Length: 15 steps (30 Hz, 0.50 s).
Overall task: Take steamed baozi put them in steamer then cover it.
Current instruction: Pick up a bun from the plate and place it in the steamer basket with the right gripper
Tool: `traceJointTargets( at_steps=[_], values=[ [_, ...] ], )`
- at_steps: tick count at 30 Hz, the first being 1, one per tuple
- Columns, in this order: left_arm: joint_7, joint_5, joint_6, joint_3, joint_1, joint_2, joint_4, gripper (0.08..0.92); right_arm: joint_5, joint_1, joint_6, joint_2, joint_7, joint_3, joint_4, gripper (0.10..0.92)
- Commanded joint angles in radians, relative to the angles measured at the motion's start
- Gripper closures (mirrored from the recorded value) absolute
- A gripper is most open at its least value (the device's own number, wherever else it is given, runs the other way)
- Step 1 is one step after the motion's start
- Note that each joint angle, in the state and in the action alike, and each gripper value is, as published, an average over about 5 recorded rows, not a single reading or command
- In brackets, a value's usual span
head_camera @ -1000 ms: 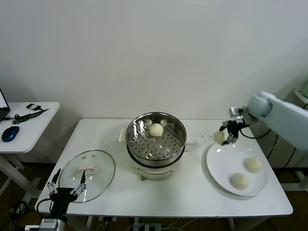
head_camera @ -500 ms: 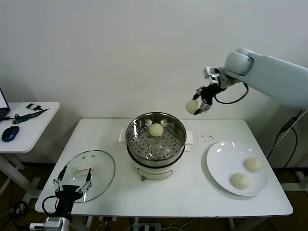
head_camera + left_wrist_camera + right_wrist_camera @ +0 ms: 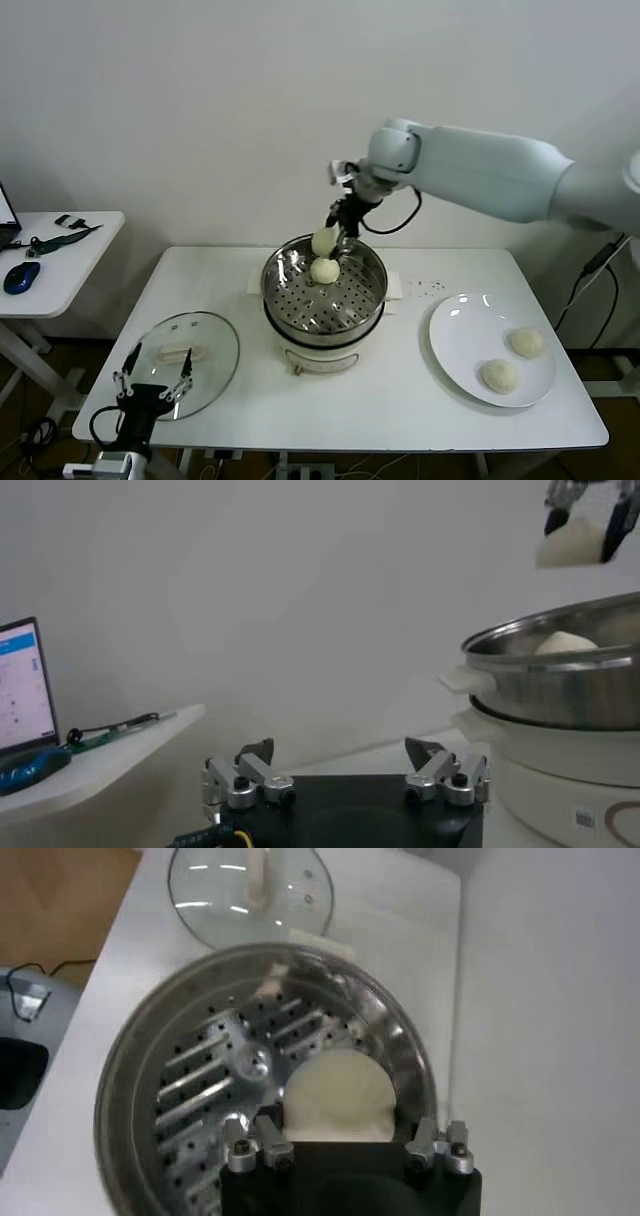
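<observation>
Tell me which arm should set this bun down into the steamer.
Right. Its end effector already holds a baozi directly over the steamer, just above the bun already inside. The left end effector sits open, low by the glass lid.

plain white wall (image 3: 200, 100) behind a white bench (image 3: 400, 400), a smaller white side table (image 3: 70, 260) off to the left carrying a blue mouse (image 3: 20, 277), a laptop edge (image 3: 5, 225) and dark cables (image 3: 62, 238), brown floor (image 3: 30, 370) below.
</observation>
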Motion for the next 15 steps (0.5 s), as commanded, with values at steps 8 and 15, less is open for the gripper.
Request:
traceJointTargets(
  at_steps=[8,15],
  values=[
    [0.0,0.002,0.003,-0.005,-0.008,0.001,0.006,0.177,-0.016,-0.156,-0.024,0.154,0.057,-0.004,-0.082,0.313],
    [0.0,0.0,0.003,-0.006,-0.016,0.002,0.012,0.177,-0.041,-0.179,-0.023,0.155,0.057,-0.007,-0.087,0.313]
  ],
)
